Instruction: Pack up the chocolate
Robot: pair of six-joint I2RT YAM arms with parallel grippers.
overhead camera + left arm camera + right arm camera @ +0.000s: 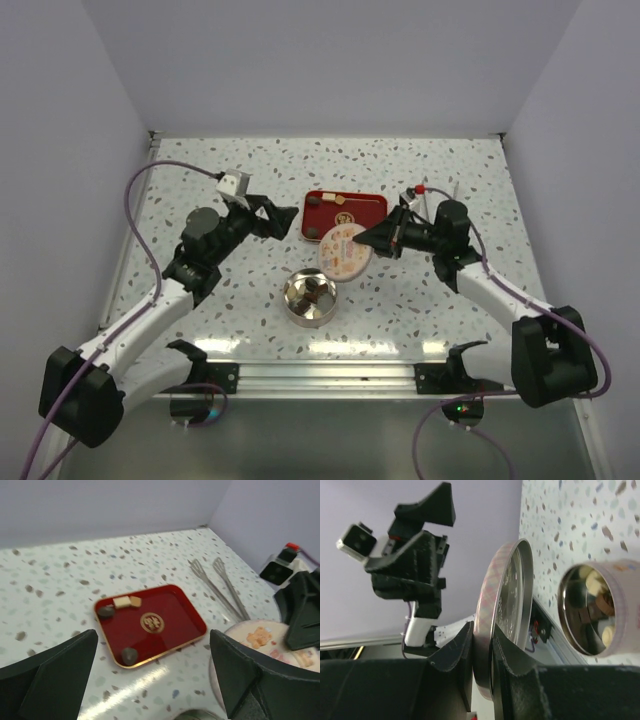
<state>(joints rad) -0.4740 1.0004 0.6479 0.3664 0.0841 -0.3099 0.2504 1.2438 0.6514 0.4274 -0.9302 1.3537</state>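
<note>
The right gripper (482,650), nearly closed, pinches the lid (506,605) by its rim just beyond the tin (309,319). Chocolate (599,604) sits in the tin. Four pieces lie on the red tray (180,612) behind it, likely light, rigid and scuffable, best pinched across the sides. The left gripper (282,222) gapes empty.

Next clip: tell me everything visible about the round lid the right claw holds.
The lid is a shallow round disc: cream-pink top printed with small orange and pink pictures, a pastel checked band round the rim, shiny bare metal underneath. It is off the open tin, printed face up, over the near edge of the red tray. The right claw pinches its rim, pressing both faces. Nothing else visibly touches it.
</note>
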